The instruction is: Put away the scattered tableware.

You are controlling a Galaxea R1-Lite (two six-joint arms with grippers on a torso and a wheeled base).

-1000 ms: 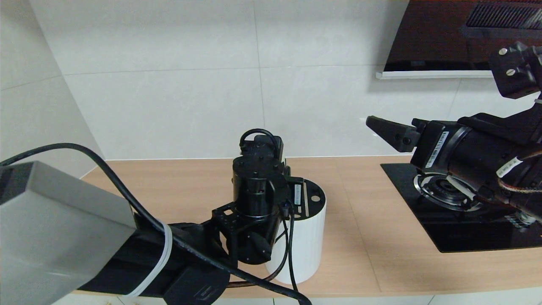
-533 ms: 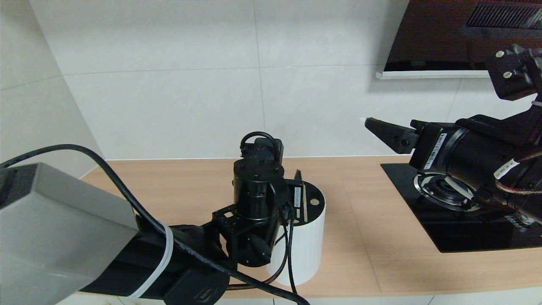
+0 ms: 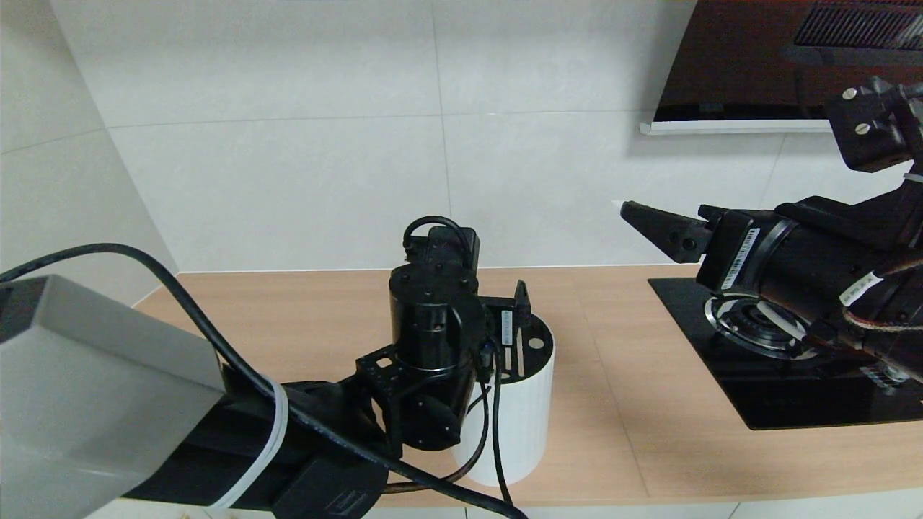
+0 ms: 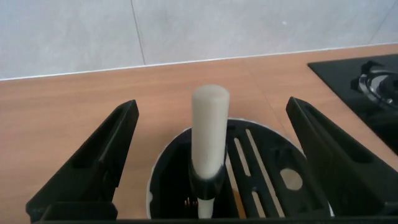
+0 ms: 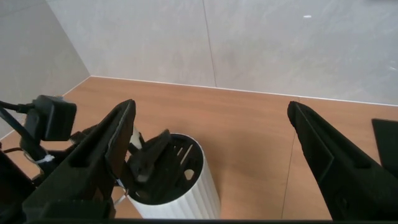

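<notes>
The room is lit brightly and evenly from above. A soft grey shadow is cast on the wall [image 3: 710, 155] above the right tool [image 3: 652, 225]. The fingers [image 4: 93, 168] of the left tool [image 4: 212, 109] are seen dark and a little blurred. Wall lines are bent far left of it.

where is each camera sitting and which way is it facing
Head view: on the head, facing forward and down at the white ribbed cylindrical holder on the wooden counter; both arms show.
Left wrist view: on the left arm, looking down past the open left gripper at a cream-handled utensil in the holder.
Right wrist view: on the right arm, facing the wall over the holder; the open right gripper frames it.
Shared: all three show the holder.
</notes>
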